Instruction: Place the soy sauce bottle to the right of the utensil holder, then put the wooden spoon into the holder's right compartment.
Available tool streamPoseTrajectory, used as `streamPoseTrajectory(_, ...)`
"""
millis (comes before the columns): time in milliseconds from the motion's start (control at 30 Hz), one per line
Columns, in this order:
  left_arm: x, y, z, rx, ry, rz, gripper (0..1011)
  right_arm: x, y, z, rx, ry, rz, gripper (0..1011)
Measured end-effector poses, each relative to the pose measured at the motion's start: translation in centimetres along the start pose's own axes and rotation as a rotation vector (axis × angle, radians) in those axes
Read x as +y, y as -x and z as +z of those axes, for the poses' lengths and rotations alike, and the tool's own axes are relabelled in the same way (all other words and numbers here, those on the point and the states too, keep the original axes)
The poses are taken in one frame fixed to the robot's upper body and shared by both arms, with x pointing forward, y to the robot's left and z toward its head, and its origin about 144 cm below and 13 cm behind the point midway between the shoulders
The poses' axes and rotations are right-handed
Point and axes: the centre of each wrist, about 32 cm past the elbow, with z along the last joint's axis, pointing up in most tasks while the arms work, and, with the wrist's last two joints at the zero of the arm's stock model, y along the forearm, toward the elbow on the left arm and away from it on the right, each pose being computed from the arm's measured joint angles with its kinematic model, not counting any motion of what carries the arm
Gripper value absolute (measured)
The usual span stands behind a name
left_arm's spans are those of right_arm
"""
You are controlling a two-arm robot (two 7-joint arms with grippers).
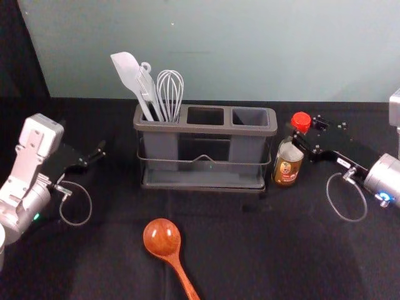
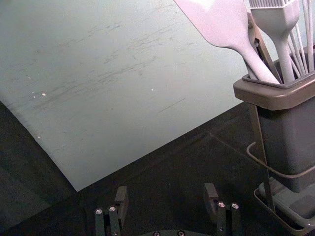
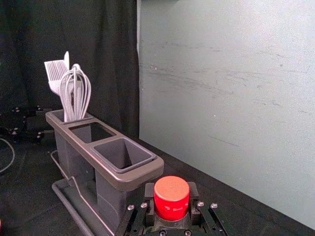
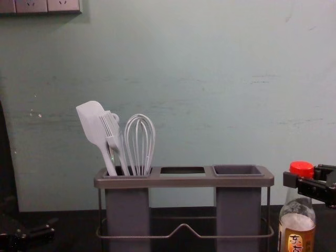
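Soy sauce bottle (image 1: 287, 169) upright, just right of utensil holder (image 1: 206, 130); right gripper (image 3: 171, 194), nearer arm, reaches in from right, closed narrow about its neck, while left gripper (image 2: 166, 191) idles wide off holder's left end.

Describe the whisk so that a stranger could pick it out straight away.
Find the long grey-brown utensil holder, then the left compartment at the robot's left end. The whisk stands in it, on the side nearer the middle compartment. Its rounded cage of thin loops sets it apart from the flat-bladed spatula and the bristled brush.
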Motion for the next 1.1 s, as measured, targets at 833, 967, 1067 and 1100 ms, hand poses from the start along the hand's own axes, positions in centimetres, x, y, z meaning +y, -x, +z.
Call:
streamPoseTrajectory(833, 0.00, 0.00, 0.00, 0.000, 0.000, 0.000, 1005, -0.06, -0.01, 0.06, -0.001, -0.001, -0.001, 984)
streamPoseTrajectory(967, 0.00, 0.00, 0.00, 0.000, 0.000, 0.000, 1005, -0.06, -0.01, 0.07, -0.001, -0.001, -0.001, 1002)
streamPoseTrajectory(1067, 0.00, 0.00, 0.00, 0.000, 0.000, 0.000, 1005, -0.06, -0.01, 0.07, -0.001, -0.001, -0.001, 1002)
streamPoseTrajectory(1100, 0.00, 0.00, 0.00, 0.000, 0.000, 0.000, 1005, -0.06, -0.01, 0.07, -0.001, -0.002, -0.001, 1002)
